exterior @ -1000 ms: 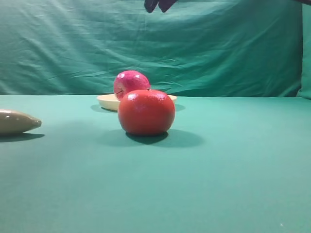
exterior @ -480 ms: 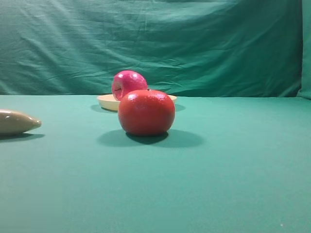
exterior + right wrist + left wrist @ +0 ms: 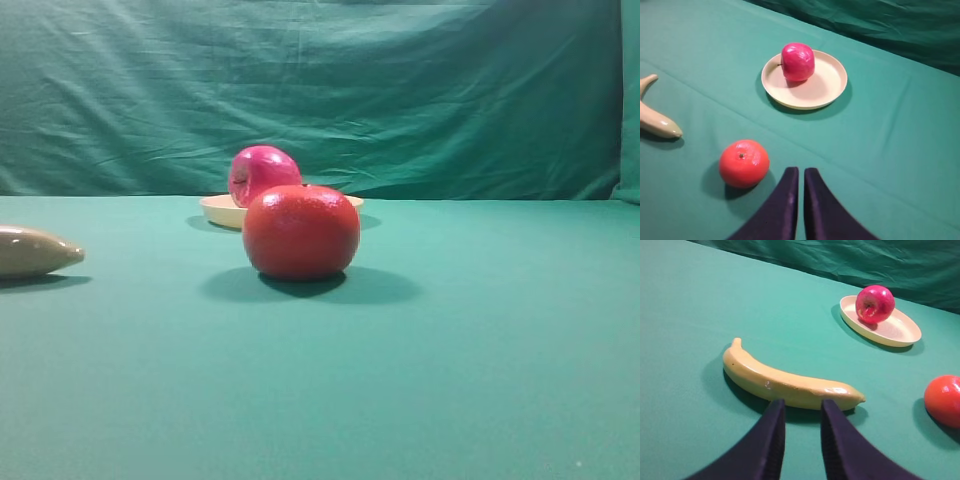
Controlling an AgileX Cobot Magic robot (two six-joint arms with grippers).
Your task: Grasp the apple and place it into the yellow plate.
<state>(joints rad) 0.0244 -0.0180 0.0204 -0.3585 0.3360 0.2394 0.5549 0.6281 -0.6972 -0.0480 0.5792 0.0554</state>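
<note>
On the green cloth-covered table (image 3: 480, 380), the apple (image 3: 797, 61) sat inside the yellow plate (image 3: 830, 85), resting on the plate's left-rear part as the right wrist view showed it, tipped on its side so that its stem dimple faced sideways in the left wrist view (image 3: 874, 303). From the exterior high view the apple (image 3: 262, 172) rose above the plate's rim (image 3: 216, 208), with the orange-red fruit (image 3: 301, 231) standing in front of both and hiding much of the plate. That fruit (image 3: 744, 163) lay on the cloth well apart from the plate, nearer the camera, just left of the right gripper (image 3: 801, 175), whose dark fingers were pressed nearly together with only a thin slit between them and nothing held. The left gripper (image 3: 801, 410) hung above the cloth with its two fingers a narrow gap apart, empty, their tips just short of the banana (image 3: 785, 382), which lay on its side with its stem end pointing left. Neither arm appeared in the exterior high view, where only the banana's pointed end (image 3: 35, 250) showed at the left edge. A wrinkled green backdrop (image 3: 320, 90) hung behind the table.
</note>
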